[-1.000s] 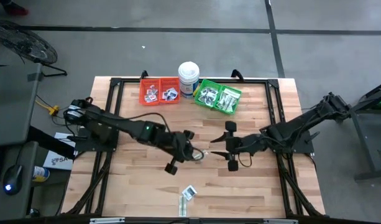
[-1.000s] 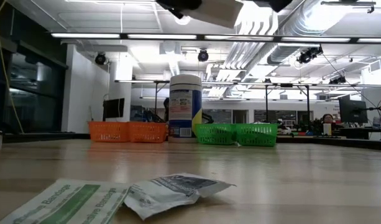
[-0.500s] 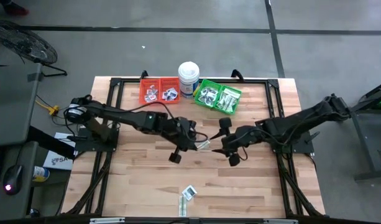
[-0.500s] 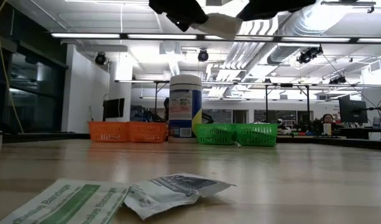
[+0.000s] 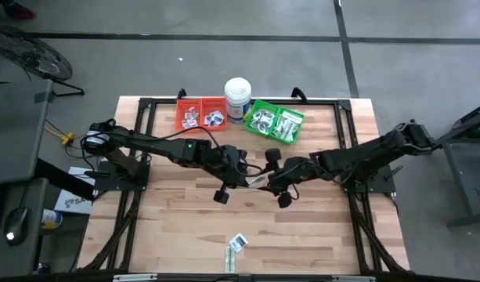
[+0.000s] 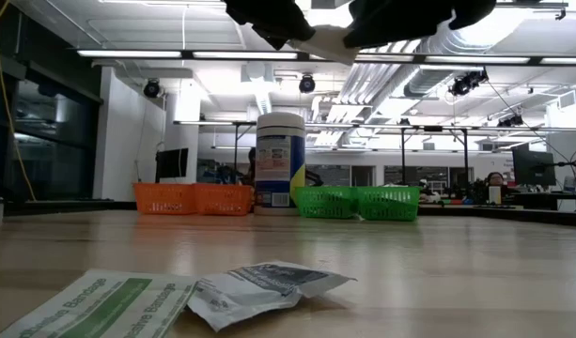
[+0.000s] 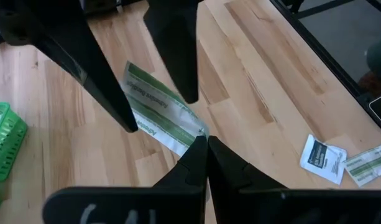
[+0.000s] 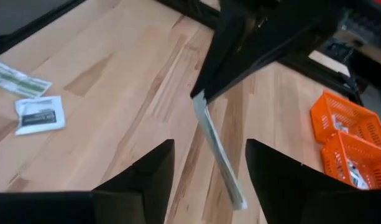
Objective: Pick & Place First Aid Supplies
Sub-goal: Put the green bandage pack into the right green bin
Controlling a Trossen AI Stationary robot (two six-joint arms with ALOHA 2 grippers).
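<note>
While the left end effector (image 5: 241,174) hangs above the middle of the tabletop (image 5: 169,227), it is clenched on one end of a green-and-white strip packet (image 7: 158,116), held clear of the wood. The right end effector (image 8: 209,163) faces it from the other side, its fingers (image 8: 143,171) spread apart with the free end of the strip lying between them but not yet pinched. The step in hand is judged to be a mid-air handover from the left arm to the right.

The next move calls for the right fingers to close squarely on the strip's free end before the left ones let go; the packet is thin and limp, so a grip too near its edge could let it slip. Carriage toward the green bins (image 5: 276,123) would plausibly follow, since strips of this kind appear to lie there.

Count of items:
- Strip packets outside the bins: two, one held and one strip on the tabletop (image 5: 230,257) at the near edge.
- Square white packet (image 5: 239,242): one, touching or just beside that strip.
- Bins: two green, two orange bins (image 5: 201,114), all holding packets too small to count.
- White tub (image 5: 237,97): one, standing between the bins.
</note>
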